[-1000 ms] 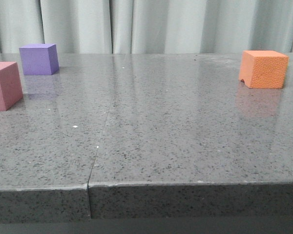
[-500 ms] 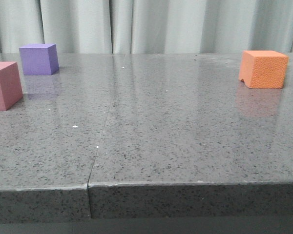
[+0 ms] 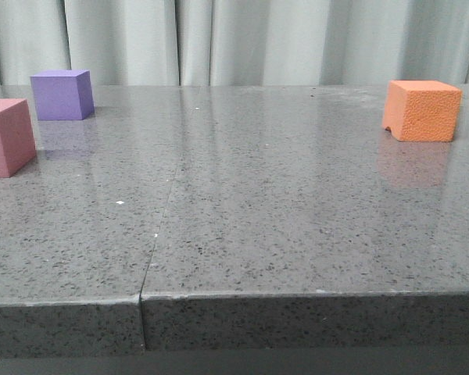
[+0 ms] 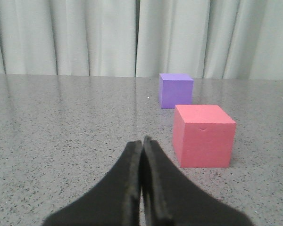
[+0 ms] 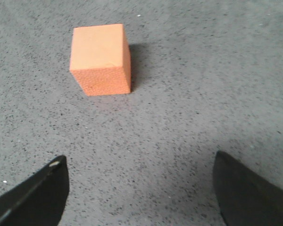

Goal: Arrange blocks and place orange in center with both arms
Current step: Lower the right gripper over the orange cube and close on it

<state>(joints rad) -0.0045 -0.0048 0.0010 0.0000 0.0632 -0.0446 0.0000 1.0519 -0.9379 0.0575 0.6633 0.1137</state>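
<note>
1. Orange cube (image 3: 421, 110) at upper right of front view, resting on grey speckled desk (image 3: 281, 219), notch at its lower left corner.
2. Purple cube (image 3: 61, 94) at upper left; pink-red cube (image 3: 6, 137) at left edge, nearer, apart from purple.
3. Left claw (image 4: 142, 143) pressed closed, empty, near pink-red cube.
4. Right claw (image 5: 139, 183) spread wide, empty, orange cube beyond it, untouched.

A: So where's everything on the table (image 3: 242, 203)?
B: Two blocks at the left edge of the frame, one (image 3: 61, 94) behind the other (image 3: 6, 137). The third (image 3: 420, 110) sits alone, far right, well apart.
A: Middle?
B: Just table.
</note>
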